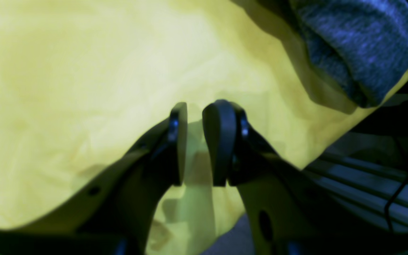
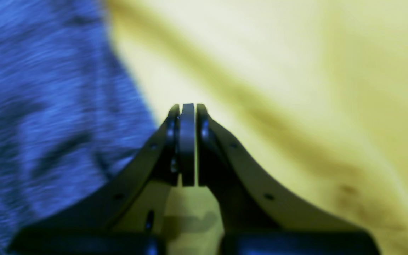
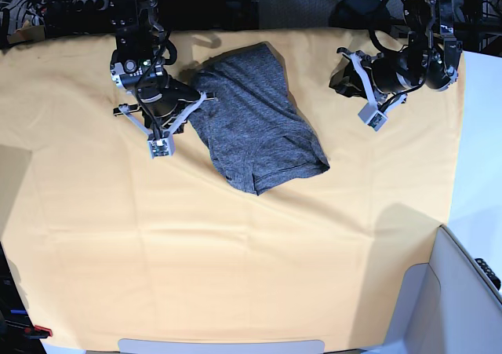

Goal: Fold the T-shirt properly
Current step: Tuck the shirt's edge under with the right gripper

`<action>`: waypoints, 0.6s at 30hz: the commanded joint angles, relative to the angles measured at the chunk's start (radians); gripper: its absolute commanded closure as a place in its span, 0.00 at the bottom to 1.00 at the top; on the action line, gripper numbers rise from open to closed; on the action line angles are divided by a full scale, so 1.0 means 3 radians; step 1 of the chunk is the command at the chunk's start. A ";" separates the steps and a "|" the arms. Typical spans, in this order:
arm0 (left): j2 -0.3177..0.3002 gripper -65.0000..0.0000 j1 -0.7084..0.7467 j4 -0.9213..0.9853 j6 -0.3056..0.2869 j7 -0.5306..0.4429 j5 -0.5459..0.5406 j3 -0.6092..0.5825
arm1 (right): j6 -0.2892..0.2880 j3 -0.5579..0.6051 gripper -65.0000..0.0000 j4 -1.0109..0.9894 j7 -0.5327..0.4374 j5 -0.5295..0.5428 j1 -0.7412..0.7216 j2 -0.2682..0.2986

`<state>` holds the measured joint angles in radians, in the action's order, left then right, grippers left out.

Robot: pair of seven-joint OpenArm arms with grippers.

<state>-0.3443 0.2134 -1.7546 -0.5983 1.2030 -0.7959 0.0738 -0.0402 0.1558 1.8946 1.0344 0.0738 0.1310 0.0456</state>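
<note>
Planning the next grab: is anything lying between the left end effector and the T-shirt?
Nothing visible. In the base view only bare yellow-orange cloth lies between the left end effector and the T-shirt. The right end effector sits on the shirt's far side, out of that path.

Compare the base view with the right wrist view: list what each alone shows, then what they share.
Only the base view shows the whole folded T-shirt, both arms, the left gripper off to the shirt's side and apart from it, and the full spread of the yellow-orange cloth.

Only the right wrist view shows the right gripper up close, jaws shut with nothing between them.

Both show the shirt's grey knit beside the right gripper and the cloth beneath.
</note>
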 commanded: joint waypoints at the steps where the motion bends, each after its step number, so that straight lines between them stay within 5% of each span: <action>1: -0.0042 0.81 -0.0013 -0.0051 -0.0008 -0.0049 -0.0045 0.0012 | -0.0001 0.0046 1.00 0.0029 -0.0085 -0.0034 -0.0035 0.0009; 18: -0.0185 0.81 0.0074 -0.0051 -0.0008 -0.0079 -0.0045 0.0017 | -0.0001 0.0654 1.00 0.0019 -0.0080 -0.0039 0.0466 0.0193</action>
<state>-0.3882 0.2363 -1.7550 -0.5980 1.1984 -0.7952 0.0742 -0.0170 0.3408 1.8954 0.9783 0.0177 0.2623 0.1081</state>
